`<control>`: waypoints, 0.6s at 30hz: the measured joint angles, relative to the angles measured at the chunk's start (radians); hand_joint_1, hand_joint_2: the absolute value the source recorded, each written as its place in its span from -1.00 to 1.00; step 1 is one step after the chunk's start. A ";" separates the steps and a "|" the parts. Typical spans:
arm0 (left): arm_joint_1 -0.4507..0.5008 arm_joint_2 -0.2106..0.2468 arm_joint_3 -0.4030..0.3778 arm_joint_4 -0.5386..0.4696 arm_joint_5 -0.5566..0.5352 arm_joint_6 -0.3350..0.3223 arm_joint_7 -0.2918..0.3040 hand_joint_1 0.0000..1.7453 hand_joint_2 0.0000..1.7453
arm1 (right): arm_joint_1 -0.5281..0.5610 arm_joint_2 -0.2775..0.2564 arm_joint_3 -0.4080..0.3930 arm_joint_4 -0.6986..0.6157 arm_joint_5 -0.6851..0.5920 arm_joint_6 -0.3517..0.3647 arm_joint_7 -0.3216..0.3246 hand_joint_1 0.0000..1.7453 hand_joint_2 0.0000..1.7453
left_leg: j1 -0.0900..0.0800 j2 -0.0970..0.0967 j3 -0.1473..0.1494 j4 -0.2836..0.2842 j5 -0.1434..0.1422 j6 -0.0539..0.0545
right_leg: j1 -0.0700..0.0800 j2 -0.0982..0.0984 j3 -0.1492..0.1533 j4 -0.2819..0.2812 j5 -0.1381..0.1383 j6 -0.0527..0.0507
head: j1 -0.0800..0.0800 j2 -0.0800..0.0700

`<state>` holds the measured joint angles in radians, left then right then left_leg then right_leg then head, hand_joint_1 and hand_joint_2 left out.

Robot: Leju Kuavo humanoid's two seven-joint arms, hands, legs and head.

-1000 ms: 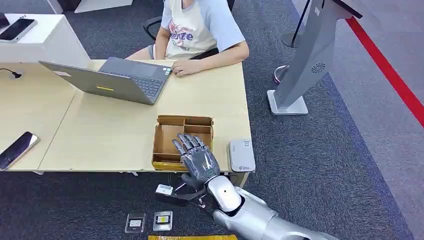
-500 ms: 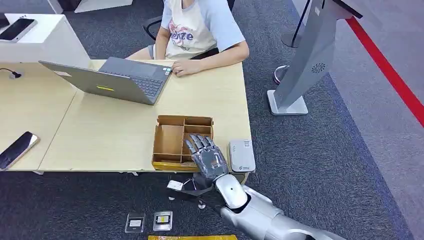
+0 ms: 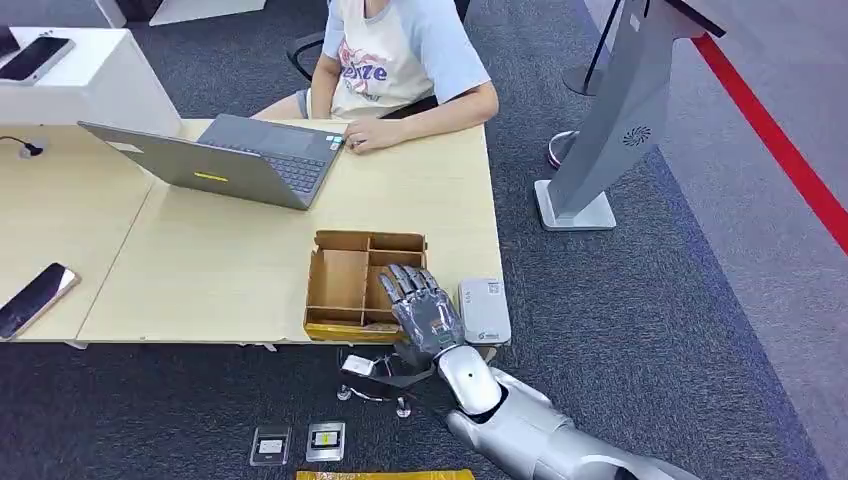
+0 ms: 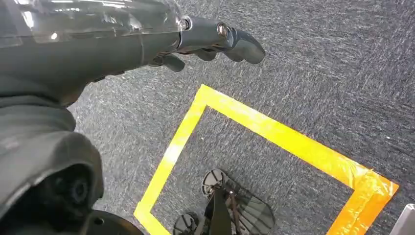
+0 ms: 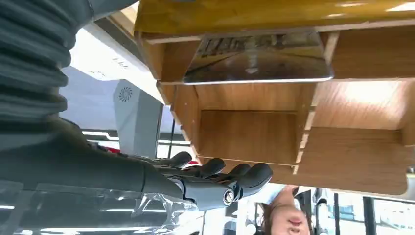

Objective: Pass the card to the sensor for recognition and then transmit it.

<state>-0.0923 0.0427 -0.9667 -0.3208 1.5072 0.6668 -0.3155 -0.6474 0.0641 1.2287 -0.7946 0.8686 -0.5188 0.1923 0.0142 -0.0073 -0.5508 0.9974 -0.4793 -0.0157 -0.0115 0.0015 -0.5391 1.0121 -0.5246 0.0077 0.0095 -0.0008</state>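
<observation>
A brown cardboard box (image 3: 345, 283) with several compartments stands at the table's near edge. In the right wrist view a glossy card (image 5: 254, 56) leans inside one compartment of the box (image 5: 254, 129). The white sensor (image 3: 483, 311) lies flat just right of the box. My right hand (image 3: 424, 309) hovers over the box's right side, between box and sensor, fingers (image 5: 230, 178) stretched out and holding nothing. My left hand (image 4: 210, 36) hangs low over the carpet with nothing in it.
A person (image 3: 400, 60) sits at the far side with a grey laptop (image 3: 245, 158). A phone (image 3: 35, 297) lies at the table's left edge. A grey kiosk stand (image 3: 600, 140) rises on the right. Two small card cases (image 3: 298, 442) and yellow tape (image 4: 264, 129) lie on the carpet.
My right hand has moved to the right and slightly forward, from over the box's front middle to its right side beside the sensor. Nothing else has shifted.
</observation>
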 joint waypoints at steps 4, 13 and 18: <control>0.000 0.000 -0.006 0.000 0.000 0.000 0.000 -1.00 -1.00 | 0.000 -0.007 0.000 -0.001 0.008 -0.006 0.008 -1.00 1.00 | 0.000 0.000 0.000 0.000 0.000 0.000 | 0.000 0.000 0.000 0.000 0.000 0.000 | 0.000 0.000; 0.000 0.000 -0.013 0.000 0.000 -0.003 -0.012 -1.00 -1.00 | 0.000 -0.024 -0.011 -0.051 0.042 -0.010 0.031 -1.00 1.00 | 0.000 0.000 0.000 0.000 0.000 0.000 | 0.000 0.000 0.000 0.000 0.000 0.000 | 0.000 0.000; 0.000 0.000 -0.013 0.000 0.003 -0.003 -0.021 -1.00 -1.00 | 0.000 -0.034 -0.019 -0.089 0.047 -0.007 0.034 -1.00 1.00 | 0.000 0.000 0.000 0.000 0.000 0.000 | 0.000 0.000 0.000 0.000 0.000 0.000 | 0.000 0.000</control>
<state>-0.0926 0.0427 -0.9796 -0.3204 1.5102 0.6634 -0.3361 -0.6474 0.0298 1.2093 -0.8838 0.9155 -0.5261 0.2266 0.0142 -0.0072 -0.5505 0.9974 -0.4793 -0.0157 -0.0115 0.0017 -0.5391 1.0121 -0.5246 0.0077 0.0095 -0.0011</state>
